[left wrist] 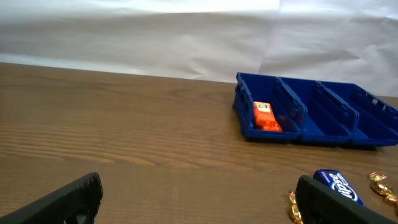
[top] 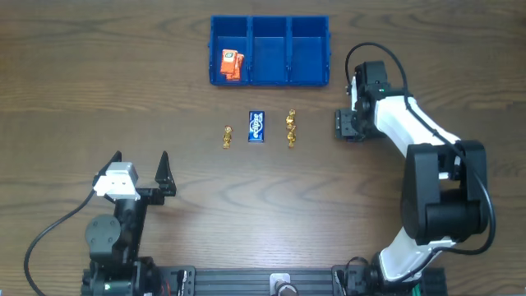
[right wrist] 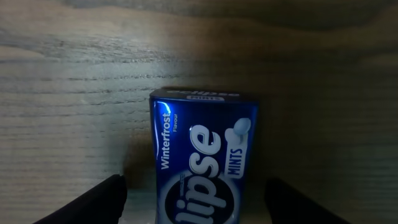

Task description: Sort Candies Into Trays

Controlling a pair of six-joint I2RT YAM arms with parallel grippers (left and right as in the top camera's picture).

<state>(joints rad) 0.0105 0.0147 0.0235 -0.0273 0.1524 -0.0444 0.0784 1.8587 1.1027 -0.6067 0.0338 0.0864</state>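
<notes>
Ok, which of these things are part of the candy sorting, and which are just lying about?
Part of the job: blue tray; orange candy in its left compartment; blue packet; three gold candies; mint box between the right gripper's open fingers.
Not part of it: wooden table; white backdrop.

Prob. robot lab, wood-grain table (top: pixel 123 90), white backdrop (left wrist: pixel 124 37)

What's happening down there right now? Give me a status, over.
Left gripper open, near its base. Right gripper open, straddling blue mint box, not touching. Orange candy in tray's left compartment; gold candies loose on table. Nothing blocks the tray.
</notes>
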